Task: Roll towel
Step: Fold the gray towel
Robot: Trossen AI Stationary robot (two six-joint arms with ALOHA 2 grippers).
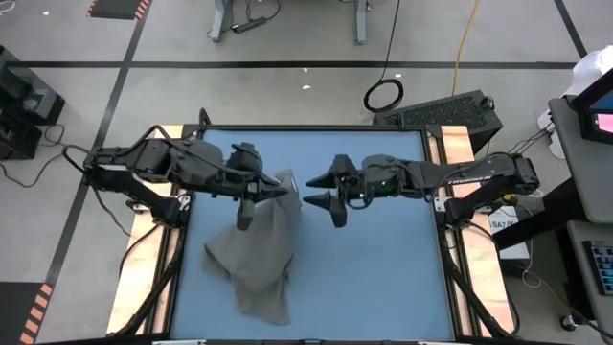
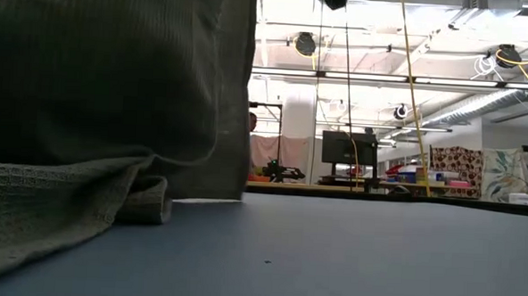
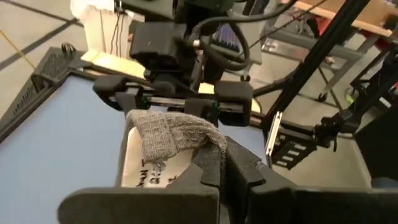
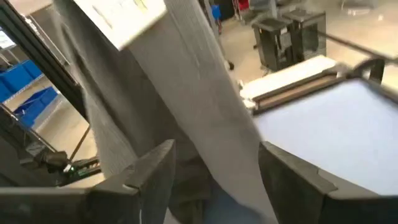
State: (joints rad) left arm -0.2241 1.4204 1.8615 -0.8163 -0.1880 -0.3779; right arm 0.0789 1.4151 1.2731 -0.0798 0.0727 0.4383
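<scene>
The dark grey towel hangs from my left gripper, which is shut on its upper end over the table's middle. The towel's lower part lies bunched on the blue tabletop near the front left. A white tag shows at the held end. My right gripper faces the left one from the table's right, level and open. In the right wrist view the hanging towel passes between its two fingers; I cannot tell whether they touch it. My left gripper pinches the towel's upper corner between its two fingers, beside the white tag. The fingers come nearly level from the table's left. A short bunched end sticks out past the fingertips. The rest hangs slack below, its lower part on the table.
Wooden rails run along the table's left and right sides. The right half of the blue top is bare. A black case lies on the floor beyond the far right corner.
</scene>
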